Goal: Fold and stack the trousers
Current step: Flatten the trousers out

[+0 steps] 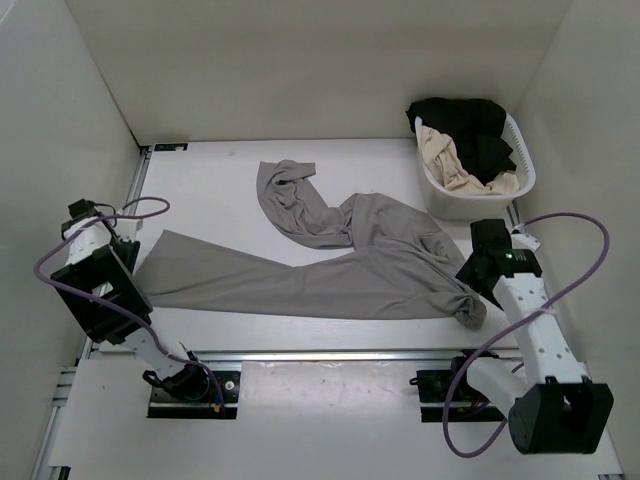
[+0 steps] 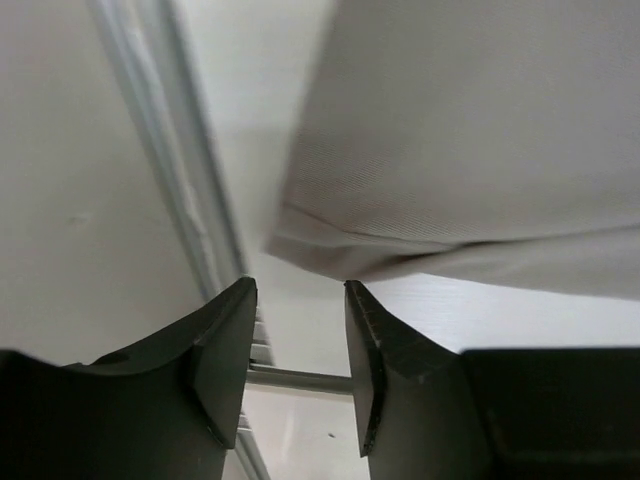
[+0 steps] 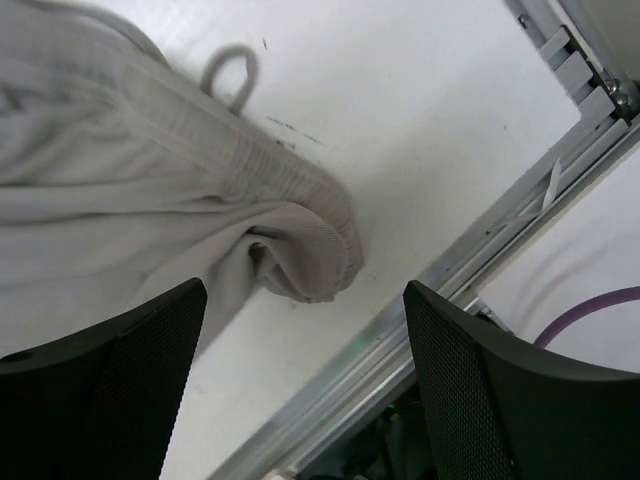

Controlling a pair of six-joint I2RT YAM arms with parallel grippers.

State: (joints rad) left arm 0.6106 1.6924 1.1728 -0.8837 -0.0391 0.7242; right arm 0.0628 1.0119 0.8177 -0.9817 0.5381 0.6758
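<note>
The taupe-grey trousers [image 1: 330,270] lie spread on the white table. One leg runs left to a hem near my left arm; the other leg is crumpled toward the back [image 1: 290,200]. The waistband is bunched at the right [image 1: 467,308]. My left gripper [image 2: 300,330] is open and empty, just short of the leg hem [image 2: 330,250]. In the top view it sits at the table's left edge [image 1: 125,260]. My right gripper [image 3: 305,360] is wide open and empty, just above the bunched waistband corner [image 3: 310,255]. A drawstring loop [image 3: 228,72] lies beside it.
A white laundry basket [image 1: 520,160] at the back right holds a black garment [image 1: 465,120] and a beige-cream garment [image 1: 450,160]. Metal rails run along the table's left edge [image 2: 180,200] and near edge [image 3: 480,250]. White walls enclose the table.
</note>
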